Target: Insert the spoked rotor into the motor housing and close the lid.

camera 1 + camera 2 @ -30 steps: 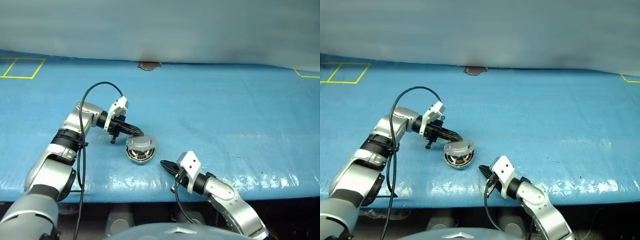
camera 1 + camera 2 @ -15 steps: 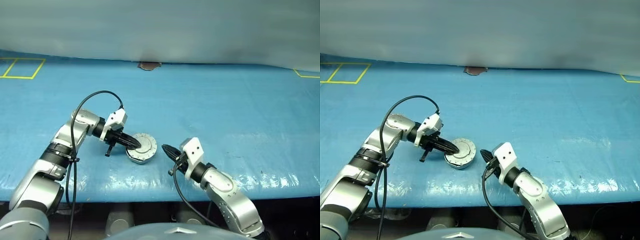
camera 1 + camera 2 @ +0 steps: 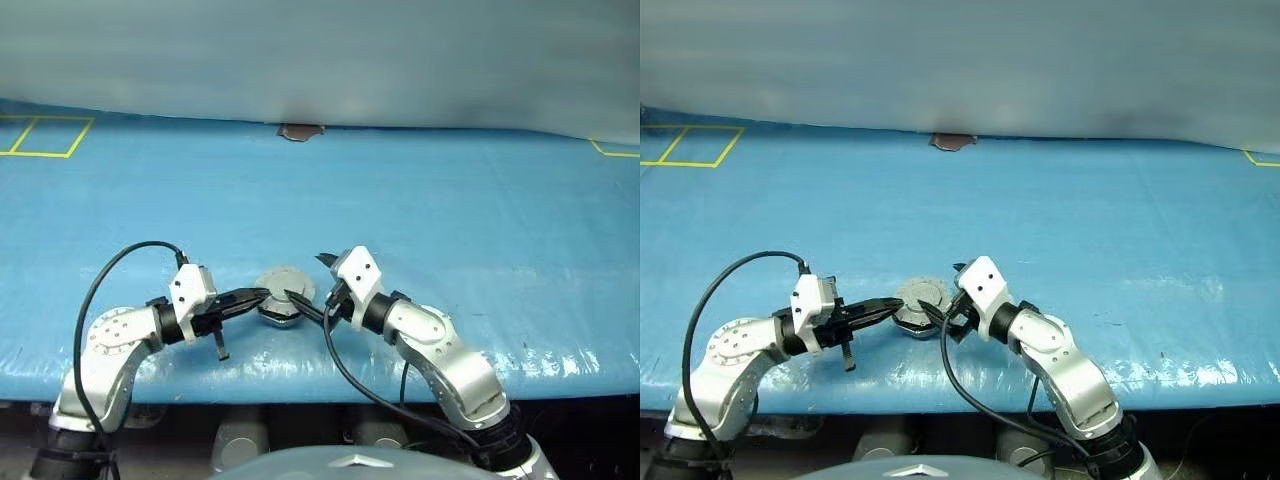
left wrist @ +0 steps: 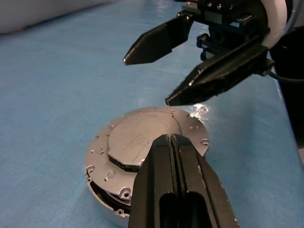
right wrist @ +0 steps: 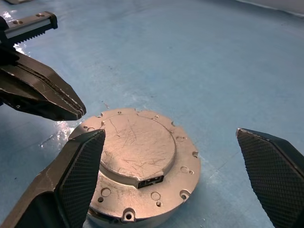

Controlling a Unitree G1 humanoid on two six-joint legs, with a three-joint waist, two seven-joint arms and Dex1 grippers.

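1. I see the shallow round grey metal motor housing low in the frame, just left of centre, resting on the blue-covered surface.
2. Its round grey disc lid lies flat on top, closed, plain scratched face with the raised centre facing up; small holes ring its rim.
3. I cannot see the spoked rotor with the lid down.
4. My left tool comes in from the lower left, its two black fingers pressed together and gripping nothing; the tips sit at the housing's left edge, over the lid rim in the left wrist view.
5. My right tool reaches in from the lower right with its fingers spread wide, one on each side of the housing, clear of it and holding nothing.
6. A small brown patch sits at the surface's far edge, top centre.
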